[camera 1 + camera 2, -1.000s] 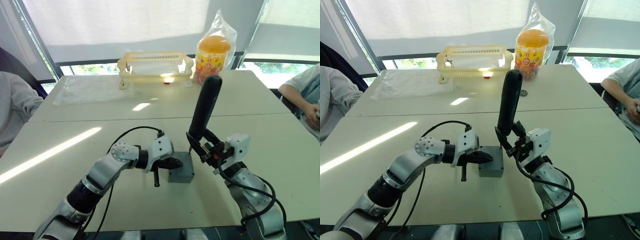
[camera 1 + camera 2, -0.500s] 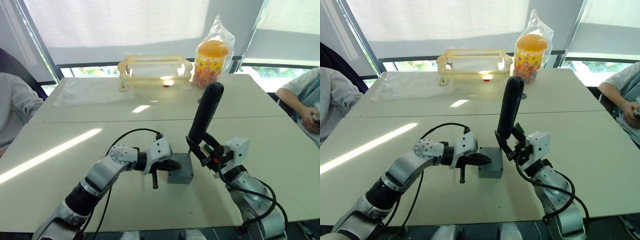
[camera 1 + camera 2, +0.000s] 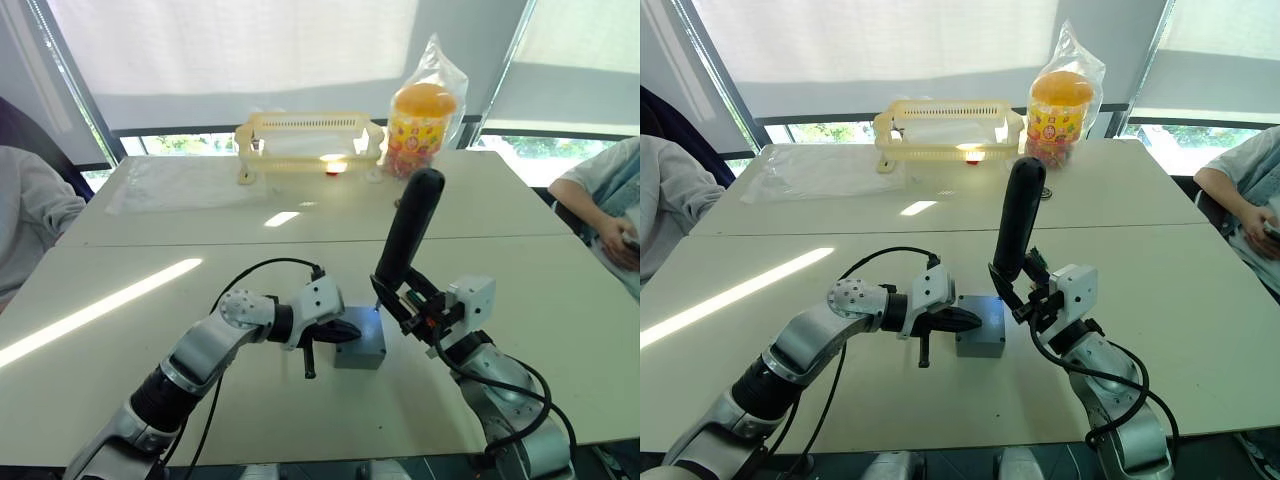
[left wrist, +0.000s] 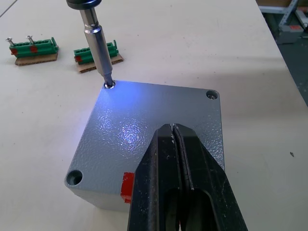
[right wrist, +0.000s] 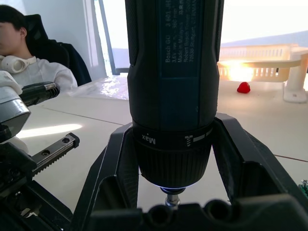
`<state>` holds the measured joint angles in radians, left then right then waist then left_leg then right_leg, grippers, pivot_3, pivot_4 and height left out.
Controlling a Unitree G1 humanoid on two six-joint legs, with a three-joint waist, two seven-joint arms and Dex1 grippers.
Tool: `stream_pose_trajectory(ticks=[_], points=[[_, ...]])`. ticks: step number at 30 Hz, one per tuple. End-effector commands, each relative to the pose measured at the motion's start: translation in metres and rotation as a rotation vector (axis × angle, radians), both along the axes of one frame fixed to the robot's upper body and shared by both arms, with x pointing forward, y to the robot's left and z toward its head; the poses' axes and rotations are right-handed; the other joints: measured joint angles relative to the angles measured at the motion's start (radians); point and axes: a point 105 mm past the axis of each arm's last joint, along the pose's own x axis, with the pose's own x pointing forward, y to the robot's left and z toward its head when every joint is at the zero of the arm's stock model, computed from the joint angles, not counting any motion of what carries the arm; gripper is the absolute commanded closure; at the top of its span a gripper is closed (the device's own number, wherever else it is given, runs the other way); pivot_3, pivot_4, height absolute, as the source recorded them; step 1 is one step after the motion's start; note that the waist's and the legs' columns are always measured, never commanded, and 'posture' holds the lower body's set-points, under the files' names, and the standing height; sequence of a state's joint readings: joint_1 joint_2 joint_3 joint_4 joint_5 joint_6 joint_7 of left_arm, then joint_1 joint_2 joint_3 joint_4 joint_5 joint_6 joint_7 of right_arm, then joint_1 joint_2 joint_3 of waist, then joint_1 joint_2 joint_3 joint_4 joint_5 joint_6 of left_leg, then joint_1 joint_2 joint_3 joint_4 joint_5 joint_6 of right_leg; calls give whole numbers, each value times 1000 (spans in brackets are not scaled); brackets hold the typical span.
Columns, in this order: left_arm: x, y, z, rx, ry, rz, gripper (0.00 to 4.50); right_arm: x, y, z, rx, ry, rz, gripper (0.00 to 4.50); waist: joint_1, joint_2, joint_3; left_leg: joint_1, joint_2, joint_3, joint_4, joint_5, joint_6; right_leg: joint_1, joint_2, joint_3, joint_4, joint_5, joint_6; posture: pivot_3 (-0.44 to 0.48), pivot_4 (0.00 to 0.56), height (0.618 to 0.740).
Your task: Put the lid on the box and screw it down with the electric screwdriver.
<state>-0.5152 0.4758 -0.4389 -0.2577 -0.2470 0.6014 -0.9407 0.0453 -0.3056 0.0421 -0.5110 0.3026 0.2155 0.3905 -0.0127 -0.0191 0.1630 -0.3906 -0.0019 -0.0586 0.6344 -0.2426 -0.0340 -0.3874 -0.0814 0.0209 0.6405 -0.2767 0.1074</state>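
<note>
Lid [image 4: 154, 125] sits on box [image 3: 980, 343] at table centre. Right gripper [image 3: 1025, 298] clamps electric screwdriver [image 3: 1018, 220] upright, bit in lid's 1 o'clock corner screw hole. Left gripper [image 4: 179, 185], fingers closed & empty, presses lid at 9 o'clock. Keep bit vertical, steady downward push, box pinned so it can't spin.

Left pincer [image 4: 180, 192] covers the left middle of the lid [image 4: 144, 130], part of the red mark [image 4: 126, 185] on the box [image 4: 103, 199] and the fourth lid corner. Electric screwdriver [image 5: 172, 86] top cut off in right wrist view; bit tip hidden behind right pincer [image 5: 175, 211]. In left wrist view, screwdriver body cut off. Person [image 3: 1252, 215] at right edge cropped. Box partly hidden behind left pincer in head views.
</note>
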Motion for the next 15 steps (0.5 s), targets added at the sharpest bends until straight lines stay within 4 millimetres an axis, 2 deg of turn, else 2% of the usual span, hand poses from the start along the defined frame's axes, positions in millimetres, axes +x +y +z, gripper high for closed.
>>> stream_pose_trajectory(ticks=[1,9,15], points=[[-1,2,-5,29,0,10,4500,1,-5,-53,-68,221,-14,2704,0,0,-1,0,0,0,0,0,0,0,0,0,-1,0,0,0,150,740],[-1,2,-5,28,3,8,4500,3,-9,-49,-65,206,-34,2704,0,0,-3,1,0,-1,-3,0,0,3,0,0,-7,0,0,0,150,740],[0,1,-6,27,6,6,4500,5,-11,-38,-60,170,-51,2704,1,0,-3,1,0,-2,-3,0,0,4,0,0,-8,0,-1,0,150,740]])
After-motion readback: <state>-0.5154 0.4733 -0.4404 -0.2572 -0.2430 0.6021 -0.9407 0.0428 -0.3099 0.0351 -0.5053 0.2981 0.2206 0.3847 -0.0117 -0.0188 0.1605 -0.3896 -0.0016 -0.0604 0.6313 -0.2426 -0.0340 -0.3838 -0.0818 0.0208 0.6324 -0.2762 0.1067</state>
